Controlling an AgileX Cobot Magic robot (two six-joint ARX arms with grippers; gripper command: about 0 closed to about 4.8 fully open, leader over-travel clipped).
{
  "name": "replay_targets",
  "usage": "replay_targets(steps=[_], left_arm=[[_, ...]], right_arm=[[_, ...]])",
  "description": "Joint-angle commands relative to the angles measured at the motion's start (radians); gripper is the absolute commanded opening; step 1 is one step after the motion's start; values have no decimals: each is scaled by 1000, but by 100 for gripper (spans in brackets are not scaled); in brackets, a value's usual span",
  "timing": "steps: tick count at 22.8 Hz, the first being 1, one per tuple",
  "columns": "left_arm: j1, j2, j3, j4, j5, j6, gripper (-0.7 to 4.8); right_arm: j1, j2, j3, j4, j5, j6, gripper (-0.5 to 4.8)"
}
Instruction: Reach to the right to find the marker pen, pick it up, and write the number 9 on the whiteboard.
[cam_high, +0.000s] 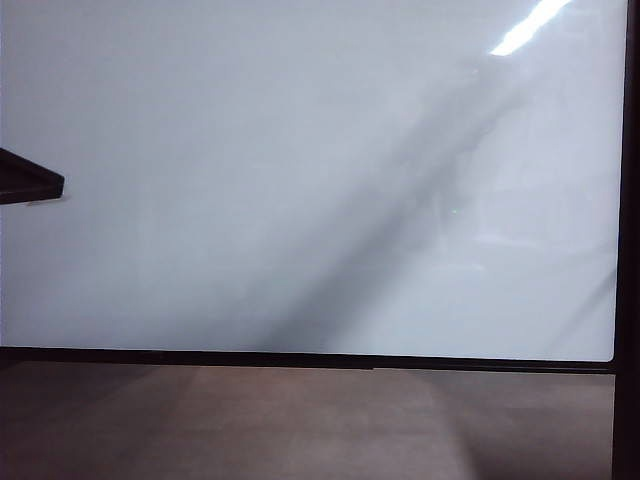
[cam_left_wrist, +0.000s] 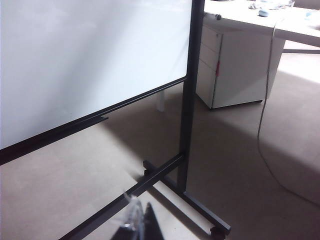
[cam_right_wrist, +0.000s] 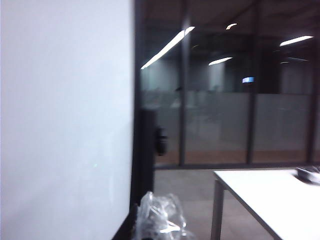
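Marker pen shows in none of the three views, so where it lies cannot be told; the first hazard is a search to the right that has no sighted target.

Nearest the right wrist camera, the right claw (cam_right_wrist: 160, 217) appears only as a crinkled, clear-wrapped tip. It is clenched and nothing shows between its tips. If it reaches the pen clenched like this, it would likely knock the pen away rather than take it. The slick wrapping may also let a thin barrel slip or twist once gripped.

The left claw (cam_left_wrist: 137, 220) shows as a sliver of clear wrap and dark body at the edge of its wrist view. I cannot tell whether it is released or clenched, and no object is seen in it.

Just beyond the right claw stands the dark side post (cam_right_wrist: 145, 150) of the whiteboard (cam_high: 300, 180). A sideways sweep close to the board could catch that post and rock the wheeled stand (cam_left_wrist: 217, 231). The board face is bare, with no number 9 on it yet. Its glare and grey reflections could make a thin stroke hard to judge.

Farther off, a white tabletop (cam_right_wrist: 270, 195) lies to the board's right, with a small dark object (cam_right_wrist: 307, 174) at its far edge. It is too blurred to name, and mistaking it for the pen would waste the reach. A loose cable (cam_left_wrist: 262, 125) hangs by the drawer cabinet (cam_left_wrist: 225, 70), a possible snag.
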Motion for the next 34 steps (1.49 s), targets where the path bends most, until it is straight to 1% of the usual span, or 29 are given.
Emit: replay_targets(steps=[1,2,3,4,5,6,7,8,11,15,19,22,25,32,34], left_arm=[[3,2,0,10,5,-3,-5],[2,2,0,9,5,-3,-5],[3,2,0,8,4,-3,-5],[3,2,0,8,5,-3,-5],[2,2,0,7,4,-3,-5],[2,2,0,6,4,-3,-5],[3,2,0,6,4,-3,-5],[3,2,0,5,5,-3,-5],[3,2,0,5,4,-3,-5],[3,2,0,5,1,-3,-5],[3,2,0,5,4,-3,-5],[3,2,0,5,4,-3,-5],[3,2,0,5,4,-3,-5],[3,2,0,5,4,-3,-5],[2,2,0,5,4,-3,-5]], right_arm=[[-121,263,81,204,-211,50,166],[-154,327,83,266,-269,95,215],[-211,428,82,338,-368,144,246],[-245,493,82,375,-440,167,272],[-287,599,82,426,-536,193,366],[-304,666,82,458,-566,207,439],[-311,767,82,518,-595,227,479],[-311,831,82,564,-607,232,479],[-297,1063,80,753,-602,241,479],[-293,1243,81,938,-595,252,479],[-298,1372,82,1062,-548,250,479],[-297,1432,109,1062,-539,243,479],[-296,1498,174,1064,-541,244,479],[-295,1580,261,1059,-542,245,479],[-295,1583,269,1048,-541,244,467]])
